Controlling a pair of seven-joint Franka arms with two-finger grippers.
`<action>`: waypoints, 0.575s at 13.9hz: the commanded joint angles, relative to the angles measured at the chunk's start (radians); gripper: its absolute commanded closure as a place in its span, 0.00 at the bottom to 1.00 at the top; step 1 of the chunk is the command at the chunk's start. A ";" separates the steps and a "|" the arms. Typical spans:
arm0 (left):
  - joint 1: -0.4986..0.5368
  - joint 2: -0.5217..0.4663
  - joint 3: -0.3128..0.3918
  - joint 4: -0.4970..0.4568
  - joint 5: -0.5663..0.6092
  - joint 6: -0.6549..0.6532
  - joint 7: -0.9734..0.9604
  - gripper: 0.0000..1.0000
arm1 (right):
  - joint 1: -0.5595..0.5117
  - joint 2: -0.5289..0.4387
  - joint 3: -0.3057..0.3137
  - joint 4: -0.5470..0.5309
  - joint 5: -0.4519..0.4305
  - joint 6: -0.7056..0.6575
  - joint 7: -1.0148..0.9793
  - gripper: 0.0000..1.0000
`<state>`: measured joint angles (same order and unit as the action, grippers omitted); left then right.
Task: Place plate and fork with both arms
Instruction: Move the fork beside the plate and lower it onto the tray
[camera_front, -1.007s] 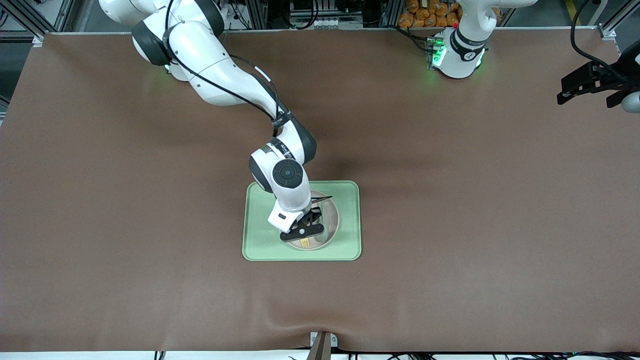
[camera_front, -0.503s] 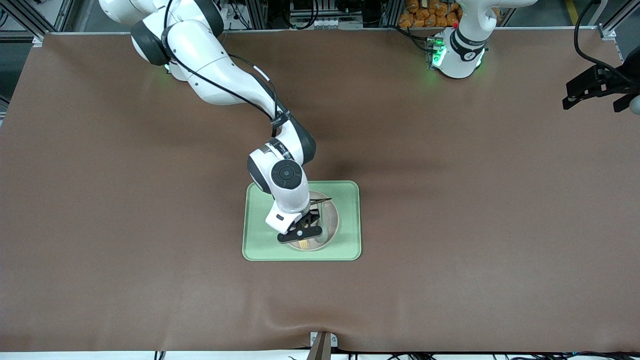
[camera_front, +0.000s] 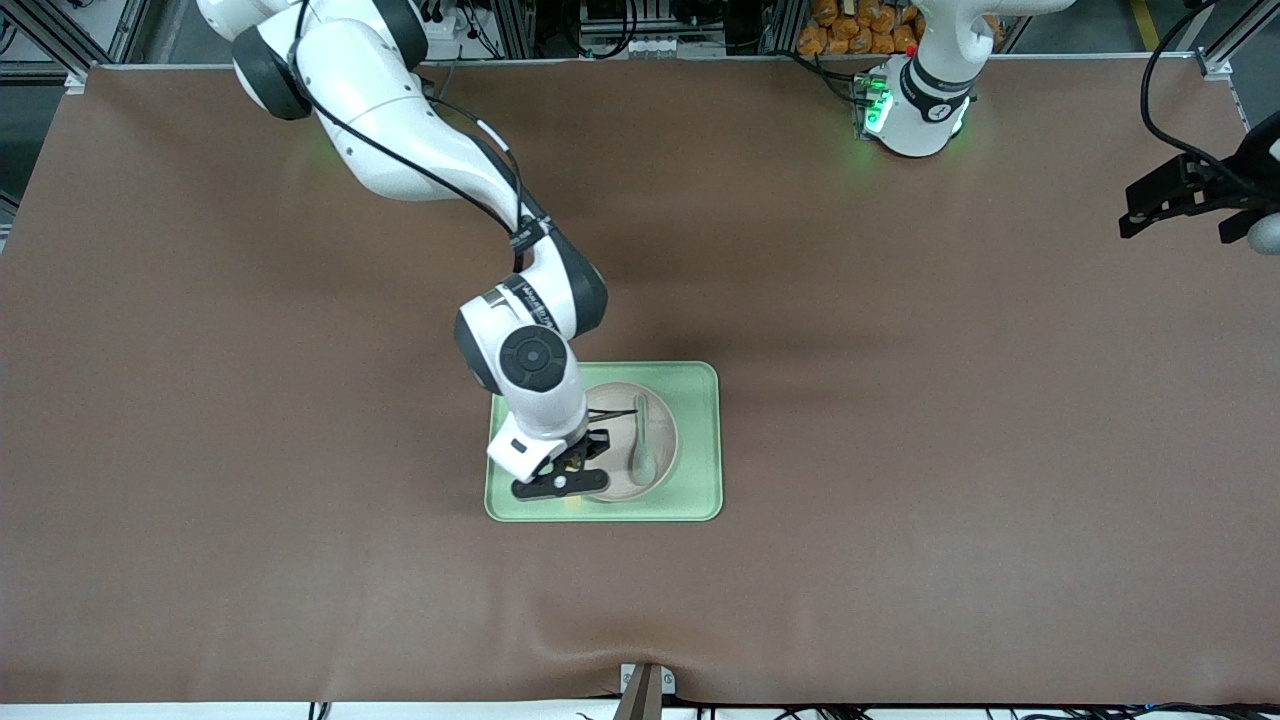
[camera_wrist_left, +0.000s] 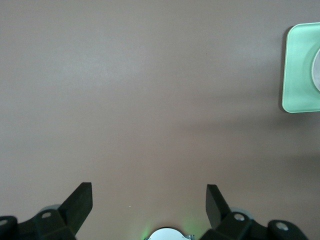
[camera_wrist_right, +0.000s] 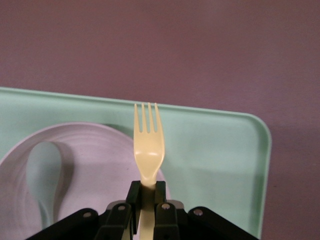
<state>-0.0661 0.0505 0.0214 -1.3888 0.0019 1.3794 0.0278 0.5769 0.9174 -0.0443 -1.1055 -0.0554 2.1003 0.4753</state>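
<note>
1. The right gripper (camera_front: 560, 484) hangs over the green tray (camera_front: 700, 440), above the strip of tray between the plate's rim and the tray edge toward the right arm's end of the table.
2. Its fingers (camera_wrist_right: 162, 210) are closed tight on the handle of the fork (camera_wrist_right: 148, 150), so only the neck, bowl and tines stick out past the fingertips.
3. In the right wrist view the fork's tines point away from the gripper, across the tray's bare surface toward the tray's rim, and the fork is clear of the tray, held up in the air.
4. In the front view only a small yellow bit of the fork (camera_front: 571, 497) shows just under the gripper.
5. The plate (camera_front: 668, 440) lies flat on the tray, just beside the right gripper, toward the left arm's end of the table from it; part of its rim is hidden under the right arm's wrist.
6. A grey-green spoon (camera_front: 643, 440) rests in the plate, its bowl nearer the front camera than its handle; in the right wrist view the spoon (camera_wrist_right: 44, 172) lies beside the held fork, apart from it.
7. The left gripper (camera_front: 1185, 190) waits well apart from all this, over bare brown table (camera_front: 950, 400) at the left arm's end.
8. Its fingers (camera_wrist_left: 80, 202) are spread wide with nothing between them; the tray's corner (camera_wrist_left: 300, 70) shows well away from it.
</note>
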 joint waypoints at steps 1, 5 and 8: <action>0.005 0.000 -0.011 0.002 0.015 0.009 -0.008 0.00 | -0.041 -0.052 0.008 -0.088 0.003 -0.025 -0.030 0.95; -0.004 0.008 -0.011 0.001 0.015 0.010 -0.011 0.00 | -0.081 -0.067 0.006 -0.210 -0.004 0.075 -0.040 0.95; -0.006 0.011 -0.011 0.001 0.015 0.026 -0.032 0.00 | -0.088 -0.097 0.004 -0.301 -0.008 0.130 -0.041 0.95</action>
<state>-0.0695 0.0604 0.0160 -1.3893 0.0019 1.3866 0.0150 0.4953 0.8921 -0.0472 -1.2947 -0.0559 2.1920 0.4428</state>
